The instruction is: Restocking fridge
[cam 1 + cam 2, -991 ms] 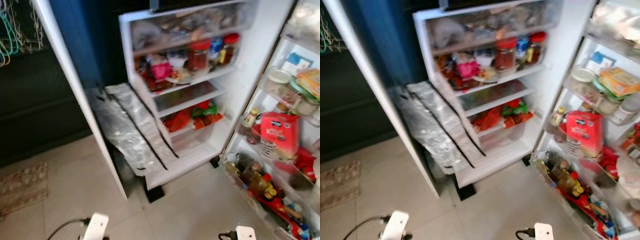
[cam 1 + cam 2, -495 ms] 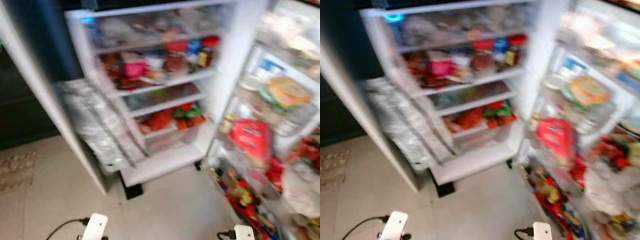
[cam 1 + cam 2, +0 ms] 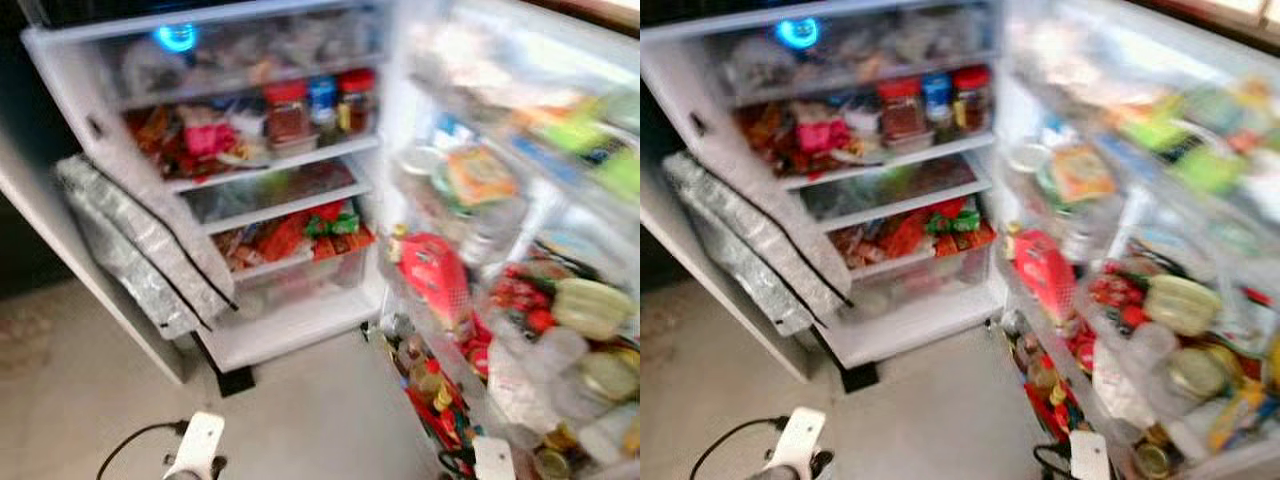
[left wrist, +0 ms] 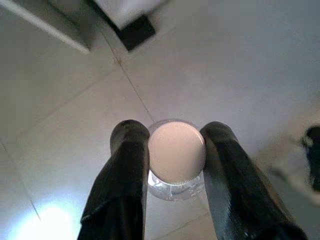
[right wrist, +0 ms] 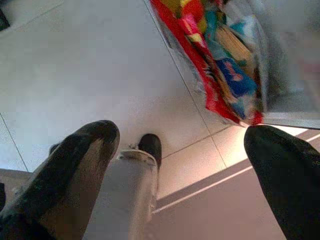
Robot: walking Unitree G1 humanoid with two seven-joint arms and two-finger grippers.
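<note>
The fridge (image 3: 282,166) stands open ahead, its shelves packed with jars, packets and red and green bags. On the right its open door (image 3: 520,250) carries crowded racks, with a red carton (image 3: 435,280) and bottles lower down. In the left wrist view my left gripper (image 4: 172,135) is shut on a clear bottle with a pale round cap (image 4: 176,152), held low over the tiled floor. My right gripper (image 5: 182,135) hangs open above the floor, close to the door's lowest rack of packets (image 5: 225,65).
A crinkled silver foil cover (image 3: 140,250) leans against the fridge's left side. Pale floor tiles (image 3: 310,420) lie in front of the fridge. A black foot block (image 3: 235,380) sits under the fridge's front edge. The picture is blurred.
The camera has swung to the right: the fridge shelves have slid left in the picture and the door racks take up more of the right. Both arms stay low.
</note>
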